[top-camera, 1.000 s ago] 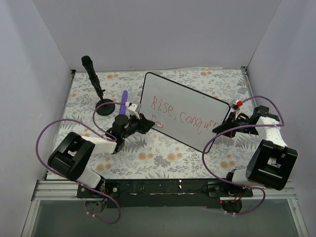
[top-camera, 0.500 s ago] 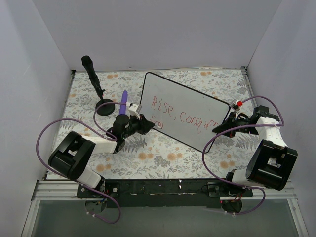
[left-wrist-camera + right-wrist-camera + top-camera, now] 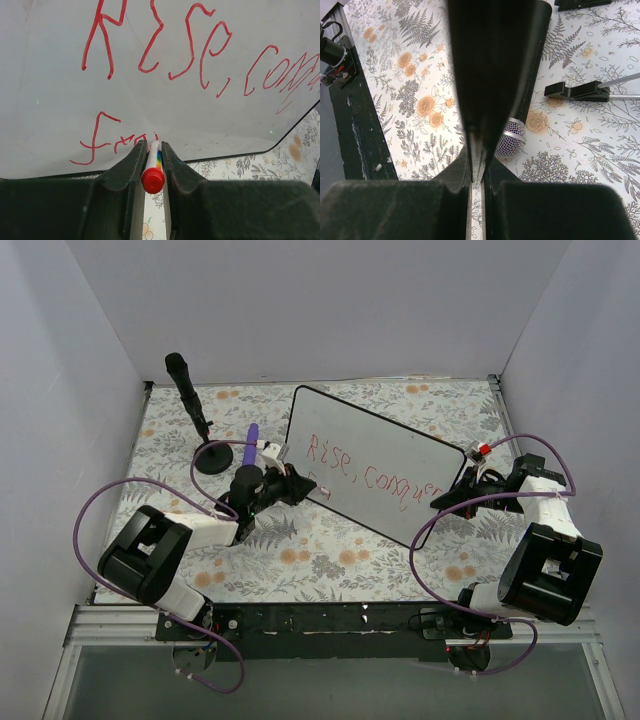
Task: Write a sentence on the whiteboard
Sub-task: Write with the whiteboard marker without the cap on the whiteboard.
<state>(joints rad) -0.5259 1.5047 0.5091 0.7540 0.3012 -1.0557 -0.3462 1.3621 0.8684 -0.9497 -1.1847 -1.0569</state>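
The whiteboard [image 3: 385, 445] lies tilted across the middle of the floral table. The red sentence [image 3: 372, 476] reads "Rise, conqu..". A second row [image 3: 104, 138] reads about "fro". My left gripper [image 3: 291, 484] is shut on a white marker with a red end cap [image 3: 153, 179], and its tip touches the board's lower left just after the second row. My right gripper [image 3: 453, 497] is shut on the board's right edge, which shows edge-on and dark in the right wrist view [image 3: 490, 60].
A black microphone on a round stand [image 3: 190, 395] rises at the back left, with a purple item [image 3: 251, 444] beside it. A microphone head [image 3: 510, 144] and black clips [image 3: 576, 90] lie on the table under the board's right end. White walls enclose the table.
My left gripper has shifted slightly up and to the right with the marker along the board's lower left. The right arm and the board have not moved.
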